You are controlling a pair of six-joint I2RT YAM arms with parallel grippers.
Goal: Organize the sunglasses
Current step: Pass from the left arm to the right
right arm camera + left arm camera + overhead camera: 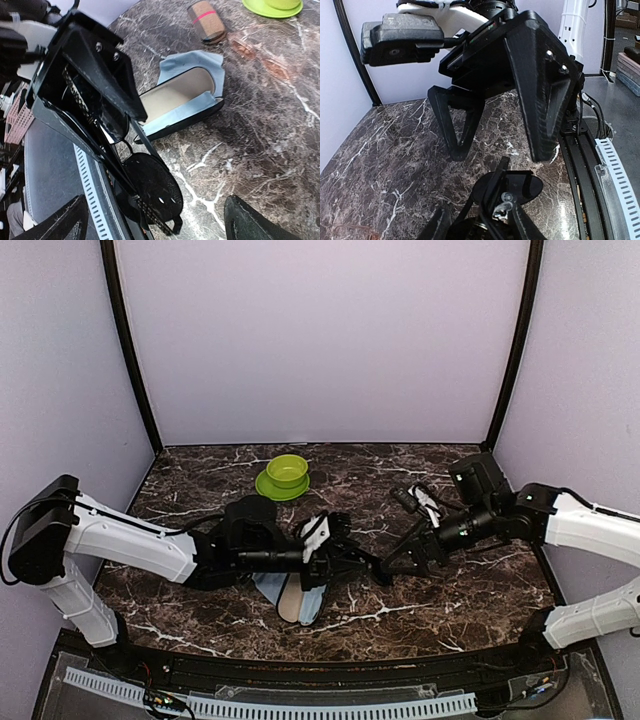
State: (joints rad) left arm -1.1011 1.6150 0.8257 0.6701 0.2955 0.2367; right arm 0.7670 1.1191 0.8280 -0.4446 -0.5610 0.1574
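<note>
Now my left claw (340,558) pinches the black sunglasses (150,185), their long axis slanting toward the lower right of the right wrist view; my right claw (500,157) gapes empty beside them, the open case (185,97) just above centre.

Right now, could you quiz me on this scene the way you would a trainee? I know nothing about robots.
1. True or false: the right end effector stands open, holding nothing.
2. What does the left end effector grip? A) the black sunglasses B) the striped case C) the green bowl
3. What colour are the lenses of the loose sunglasses lying on the table?

Key: 1 true; 2 A; 3 reddish-brown.
</note>
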